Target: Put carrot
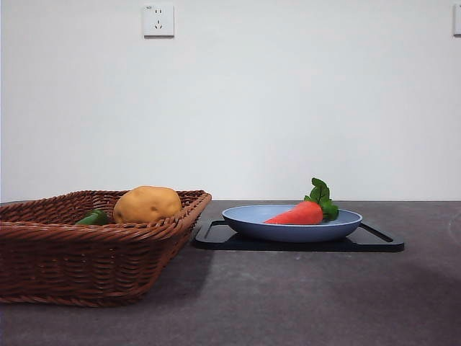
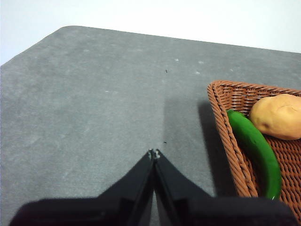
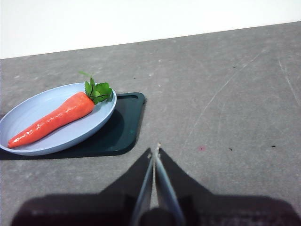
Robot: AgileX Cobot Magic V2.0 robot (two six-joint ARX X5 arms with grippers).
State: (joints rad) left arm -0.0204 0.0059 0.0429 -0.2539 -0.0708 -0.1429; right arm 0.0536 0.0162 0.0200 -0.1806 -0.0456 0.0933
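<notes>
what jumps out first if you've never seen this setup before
The bright orange carrot with its green tuft, lying in the blue plate on a black tray. Beside it, a brown wicker basket holds a yellow-brown potato and a green vegetable.

Carrot (image 1: pixel 299 213) on plate (image 1: pixel 248 222) on tray (image 1: pixel 378 241), R of basket (image 1: pixel 72 267) w/ potato (image 1: pixel 147 204).

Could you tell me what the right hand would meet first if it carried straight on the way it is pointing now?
Probably nothing: ahead of the right hand lies only bare table. The blue plate with the carrot sits off to one side of that line.
</notes>
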